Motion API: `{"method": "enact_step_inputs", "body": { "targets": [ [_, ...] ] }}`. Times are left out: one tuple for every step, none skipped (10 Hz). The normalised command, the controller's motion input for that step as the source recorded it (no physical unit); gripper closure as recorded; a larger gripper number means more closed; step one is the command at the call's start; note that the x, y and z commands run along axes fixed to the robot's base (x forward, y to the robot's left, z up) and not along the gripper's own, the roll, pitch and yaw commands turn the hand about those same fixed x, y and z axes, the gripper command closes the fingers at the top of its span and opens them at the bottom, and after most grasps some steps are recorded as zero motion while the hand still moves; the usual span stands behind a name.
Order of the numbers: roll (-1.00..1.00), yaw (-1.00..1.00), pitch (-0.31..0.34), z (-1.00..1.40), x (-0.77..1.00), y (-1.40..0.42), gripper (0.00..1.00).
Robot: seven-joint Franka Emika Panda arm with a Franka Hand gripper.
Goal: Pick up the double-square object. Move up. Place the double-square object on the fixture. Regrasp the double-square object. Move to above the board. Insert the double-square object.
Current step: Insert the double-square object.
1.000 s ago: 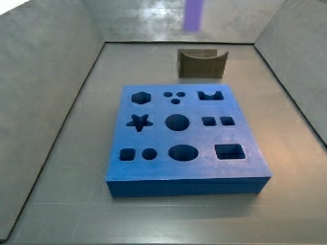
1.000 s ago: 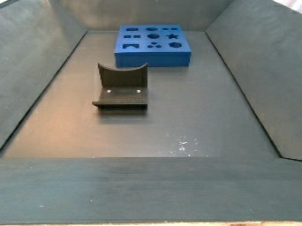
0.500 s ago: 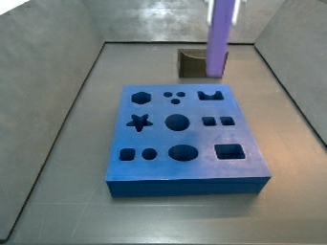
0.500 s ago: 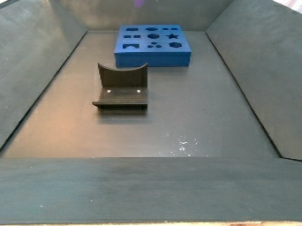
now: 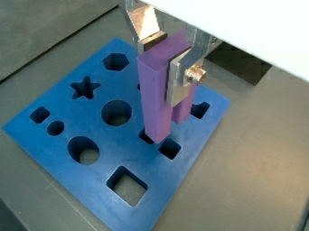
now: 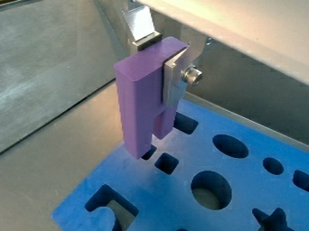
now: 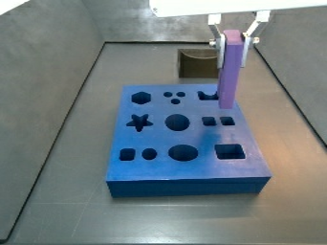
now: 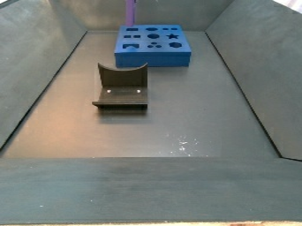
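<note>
The gripper is hanging over the board, its jaws pinching one double-square object upright. Both wrist views are showing silver fingers clamping its upper part, its lower end hovering at a cut-out. A side view is showing one fixture, standing apart from the jaws.

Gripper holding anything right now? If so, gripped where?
Yes: the gripper holds the double-square object upright by its upper end, fingers clamped on opposite sides, lower end hanging free over the board.
</note>
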Motion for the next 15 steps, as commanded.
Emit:
{"method": "enact_step_inputs", "body": {
  "targets": [
    [0.25,-0.09,0.0,-0.33,0.0,-0.03,1.0],
    [0.35,-0.4,0.051,-0.25,0.0,0.0,1.0],
    [0.33,-0.59,0.189,-0.16,0.02,0.0,1.0],
    [0.24,-0.71,0.177,-0.11,0.0,0.0,1.0],
    [0.04,-0.73,0.103,-0.09,-0.12,0.0,1.0],
    [0.0,-0.73,0.074,-0.13,-0.19,-0.02,1.0],
    [0.0,-0.77,0.04,-0.16,-0.22,-0.04,1.0],
    [-0.03,-0.81,0.017,-0.17,-0.16,-0.05,1.0],
    [-0.04,-0.86,0.009,-0.16,-0.11,-0.03,1.0],
    [-0.2,-0.65,-0.029,-0.09,0.07,-0.09,1.0],
    [-0.09,-0.8,0.0,-0.05,0.08,-0.09,1.0],
    [-0.05,-0.98,0.0,-0.02,0.0,-0.1,1.0],
    [0.0,-1.0,0.0,-0.03,0.0,-0.02,1.0],
    [0.0,-1.0,-0.009,-0.03,0.0,0.0,1.0],
    [0.0,-1.0,0.0,-0.03,0.0,0.0,1.0]
  ]
}}
